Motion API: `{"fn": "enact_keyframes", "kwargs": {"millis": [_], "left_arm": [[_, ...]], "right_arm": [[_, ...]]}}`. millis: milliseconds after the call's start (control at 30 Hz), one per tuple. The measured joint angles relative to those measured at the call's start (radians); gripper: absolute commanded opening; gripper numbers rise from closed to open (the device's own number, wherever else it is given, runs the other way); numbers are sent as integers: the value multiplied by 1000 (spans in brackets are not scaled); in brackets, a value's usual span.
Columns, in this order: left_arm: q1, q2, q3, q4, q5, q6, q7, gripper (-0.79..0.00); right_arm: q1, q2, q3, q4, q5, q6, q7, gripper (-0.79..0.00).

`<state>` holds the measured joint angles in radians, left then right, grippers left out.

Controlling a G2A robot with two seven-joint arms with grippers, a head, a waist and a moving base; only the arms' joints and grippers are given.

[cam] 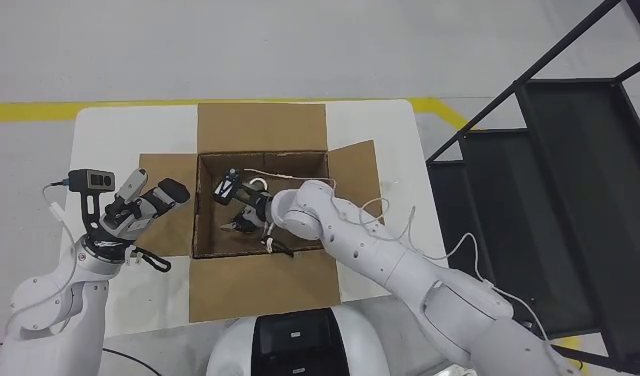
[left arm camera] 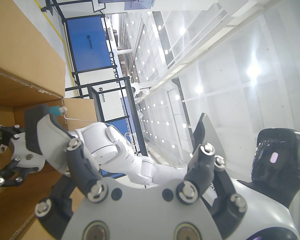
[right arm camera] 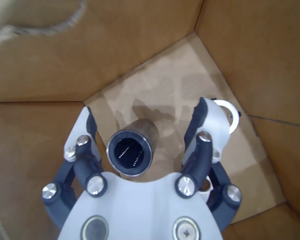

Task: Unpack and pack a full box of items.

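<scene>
Cardboard box (cam: 262, 128) is seen standing on the white table (cam: 120, 136) with its four flaps folded out. The right tool (right arm camera: 145, 108) is lowered inside it with its fingers spread wide and nothing gripped. A dark metal cylinder (right arm camera: 130, 152) is seen between the fingers, apart from both, with its open end turned toward the wrist. A white ring (right arm camera: 231, 116) is lying on the box floor, partly hidden behind one finger. The left tool (cam: 152, 191) is held over the left flap, opened wide and empty
</scene>
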<state>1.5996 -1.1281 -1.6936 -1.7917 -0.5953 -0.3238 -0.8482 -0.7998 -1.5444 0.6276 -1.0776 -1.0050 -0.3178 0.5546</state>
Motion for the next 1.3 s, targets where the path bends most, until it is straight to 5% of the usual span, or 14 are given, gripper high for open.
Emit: {"fn": "enact_keyframes", "kwargs": {"millis": [267,600,867,1100,1300], "left_arm": [[0,0,0,0,0,0,0,0],[0,0,0,0,0,0,0,0],[-1,1,-8,-1,19,11,11,0],[0,10,-102,12,23,51,55,0],[5,17,-138,27,62,84,51,0]], "right_arm": [[-143,72,149,-286,7,-65,38,0],[-385,150,394,-627,203,-191,81,0],[-490,181,494,-699,477,-240,170,0],[-550,203,565,-702,666,-263,194,0],[-557,205,572,-702,689,-271,187,0]]}}
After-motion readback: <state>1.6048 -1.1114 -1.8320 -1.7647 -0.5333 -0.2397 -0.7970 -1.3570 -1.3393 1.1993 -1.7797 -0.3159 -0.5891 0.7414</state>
